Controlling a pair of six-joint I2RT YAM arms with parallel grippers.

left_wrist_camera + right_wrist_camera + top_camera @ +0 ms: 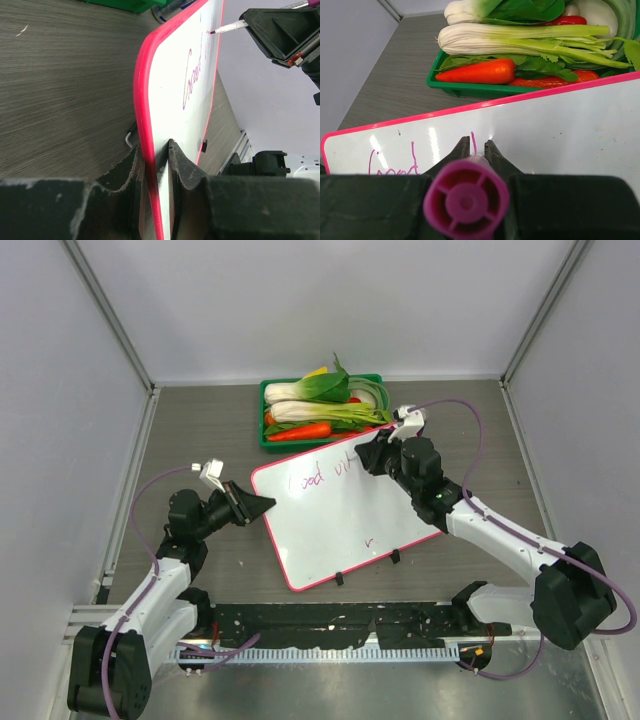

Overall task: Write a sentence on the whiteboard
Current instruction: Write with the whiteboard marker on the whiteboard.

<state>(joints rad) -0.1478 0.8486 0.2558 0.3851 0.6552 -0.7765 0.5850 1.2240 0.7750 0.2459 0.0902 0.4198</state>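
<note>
- Right gripper (pixel 383 452) was clamped on the purple marker (pixel 466 200). The jaws stood close on its barrel, and the tip (pixel 227 27) touched the board at the end of the written line.
- Left gripper (pixel 155 150) was clamped on the left edge of the whiteboard (pixel 350 525), one jaw on each face of the pink frame, with that edge raised off the table.
- The whiteboard lay mid-table between the two arms and skewed: its long axis ran from left-near to right-far. Its far edge sat just in front of the green tray (pixel 263 430) of vegetables.
- The sentence (pixel 320 475) sat along the far long edge. "Good" plus a couple of strokes of the next word were readable, so it was unfinished.
- Key relation: the written line ran parallel to the far edge, left to right and slightly away. Unwritten board lay to the right of the tip, on the right arm's own side, and under the gripper in the top view.
- Judgement: the next strokes need the tip to travel right along that skewed line, not square to the table.
- Judgement: the room left on that line before the right end looked ample, though the gripper hid part of it.
- Risk: the board was held on one edge only, so pen pressure far from the clamp could pivot it.
</note>
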